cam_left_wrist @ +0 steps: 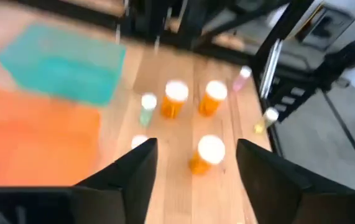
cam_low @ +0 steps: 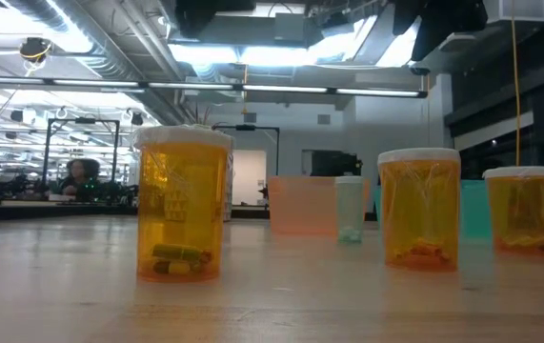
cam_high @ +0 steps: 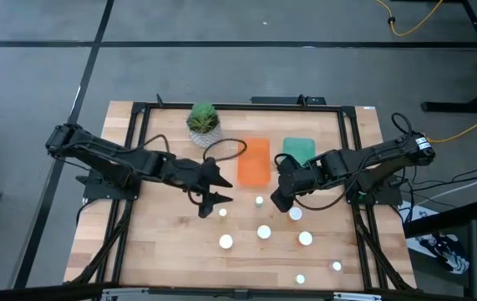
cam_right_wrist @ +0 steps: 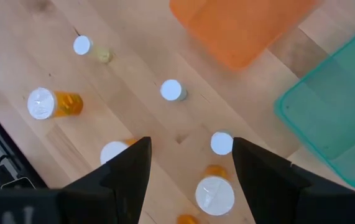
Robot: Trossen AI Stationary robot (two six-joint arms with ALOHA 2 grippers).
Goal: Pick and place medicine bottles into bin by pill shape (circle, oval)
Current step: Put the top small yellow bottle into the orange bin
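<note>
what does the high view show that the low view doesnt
Only the high view fully shows the small green plant in a white pot, both dark grippers, left and right, open and empty over the wooden table.

Only the low view shows pills inside the nearest amber bottle and a person in the room behind.

Both show the orange bin, the teal bin and white-capped bottles.

Before us, amber medicine bottles (cam_low: 181, 205) upright on our wooden table (cam_low: 272, 295) — orange bin (cam_low: 300, 205) behind
</note>
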